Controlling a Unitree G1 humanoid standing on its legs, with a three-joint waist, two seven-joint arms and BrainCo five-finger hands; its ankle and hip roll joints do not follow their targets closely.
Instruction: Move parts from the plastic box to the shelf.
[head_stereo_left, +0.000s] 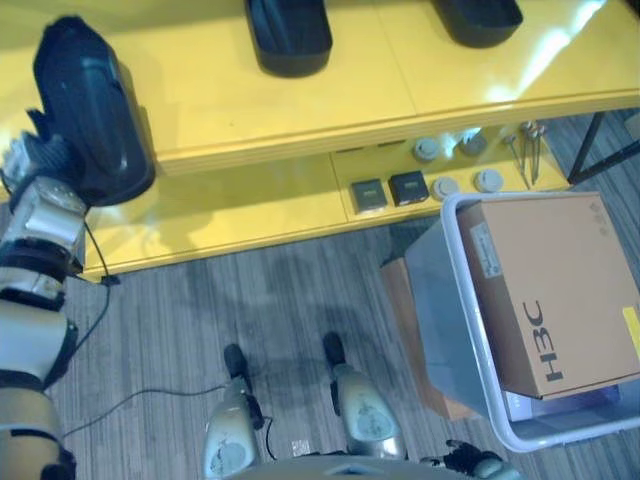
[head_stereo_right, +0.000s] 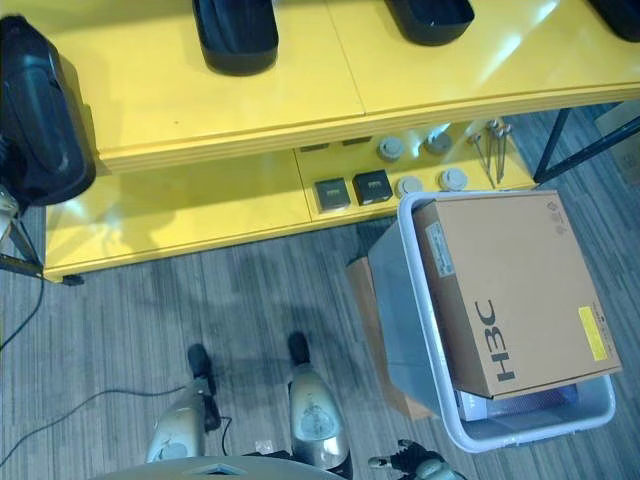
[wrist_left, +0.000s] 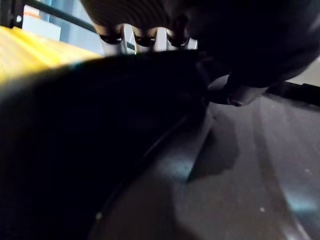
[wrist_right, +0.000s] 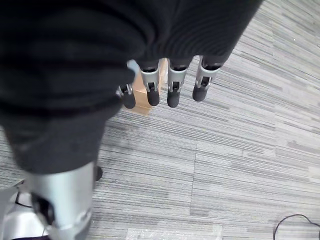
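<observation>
My left hand is at the far left, fingers curled over the edge of a large black moulded part that lies on the yellow shelf. In the left wrist view the thumb sits on the part's other side. The grey plastic box stands on the floor at the right with a brown cardboard box lying in it. My right hand hangs well above the floor, its fingers straight and holding nothing.
Three more black parts lie on the shelf's upper board. The lower board carries two black square pieces, grey round pieces and some screws. A flat cardboard piece lies beside the plastic box.
</observation>
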